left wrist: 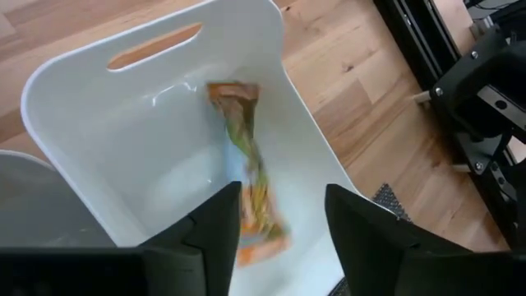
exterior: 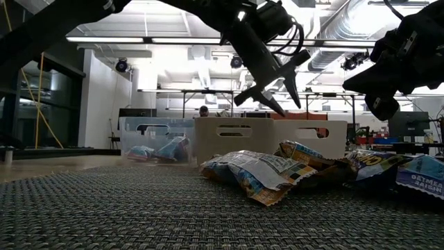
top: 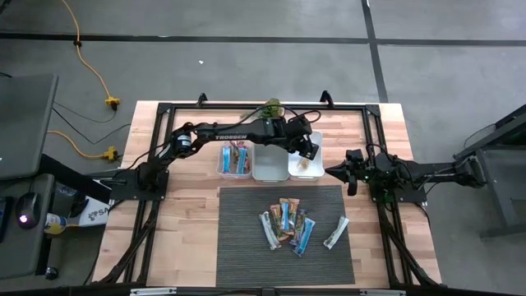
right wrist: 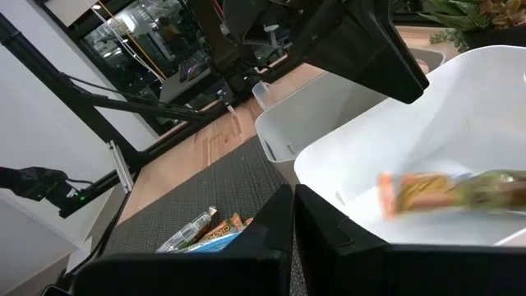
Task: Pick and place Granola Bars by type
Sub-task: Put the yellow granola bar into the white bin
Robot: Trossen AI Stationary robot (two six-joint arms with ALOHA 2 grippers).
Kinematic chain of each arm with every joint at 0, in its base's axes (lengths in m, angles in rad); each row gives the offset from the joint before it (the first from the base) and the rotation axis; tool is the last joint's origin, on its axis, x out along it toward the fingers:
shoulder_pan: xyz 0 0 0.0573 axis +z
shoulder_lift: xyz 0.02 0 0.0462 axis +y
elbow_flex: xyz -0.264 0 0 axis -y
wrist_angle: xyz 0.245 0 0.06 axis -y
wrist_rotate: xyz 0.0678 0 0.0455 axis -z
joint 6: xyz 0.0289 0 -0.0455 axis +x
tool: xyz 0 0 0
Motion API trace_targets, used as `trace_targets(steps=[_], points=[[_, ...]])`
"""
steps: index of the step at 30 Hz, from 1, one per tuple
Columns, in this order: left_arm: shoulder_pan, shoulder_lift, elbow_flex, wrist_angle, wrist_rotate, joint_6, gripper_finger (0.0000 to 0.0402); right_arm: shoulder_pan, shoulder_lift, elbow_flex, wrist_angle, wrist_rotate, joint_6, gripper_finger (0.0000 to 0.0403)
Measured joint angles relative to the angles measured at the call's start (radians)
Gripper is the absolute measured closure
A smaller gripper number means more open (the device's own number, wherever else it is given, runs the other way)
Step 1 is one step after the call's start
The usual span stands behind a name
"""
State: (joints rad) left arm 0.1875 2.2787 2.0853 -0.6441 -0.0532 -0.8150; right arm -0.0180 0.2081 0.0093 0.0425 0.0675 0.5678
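Note:
My left gripper [top: 311,150] [left wrist: 283,222] hangs open over the right-hand white bin [top: 306,173] [left wrist: 74,107]. Below its fingers an orange-brown granola bar [left wrist: 246,181] [right wrist: 452,193] shows blurred inside that bin, free of the fingers. My right gripper [top: 331,171] [right wrist: 293,201] is shut and waits just right of that bin, above the wood. Several more bars [top: 288,224] [exterior: 277,173] lie in a loose heap on the grey mat, with one white-silver bar [top: 335,233] apart to the right. Blue bars [top: 237,158] lie in the clear left bin.
Three bins stand in a row at the mat's far edge: clear [top: 222,168], white middle [top: 269,171], white right. A small green plant [top: 272,107] sits behind them. The black frame rails [top: 378,140] run along the table's sides. Bare wood [top: 189,230] lies left of the mat.

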Motion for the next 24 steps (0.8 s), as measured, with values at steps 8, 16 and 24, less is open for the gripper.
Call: trace_targets(steps=[8, 16, 24], points=[[0.002, -0.005, 0.009, -0.024, -0.008, 0.0, 0.0213, 0.0, 0.0, 0.0, 0.0, 0.0, 0.0, 0.0402], [-0.031, -0.013, 0.27, -0.312, -0.126, 0.027, 0.0213, 0.0, 0.0, 0.0, 0.0, 0.0, 0.0, 0.0402], [-0.174, -0.151, 0.237, -0.575, -0.304, -0.271, 0.0213, 0.0, 0.001, 0.0, 0.0, 0.0, 0.0, 0.0402]])
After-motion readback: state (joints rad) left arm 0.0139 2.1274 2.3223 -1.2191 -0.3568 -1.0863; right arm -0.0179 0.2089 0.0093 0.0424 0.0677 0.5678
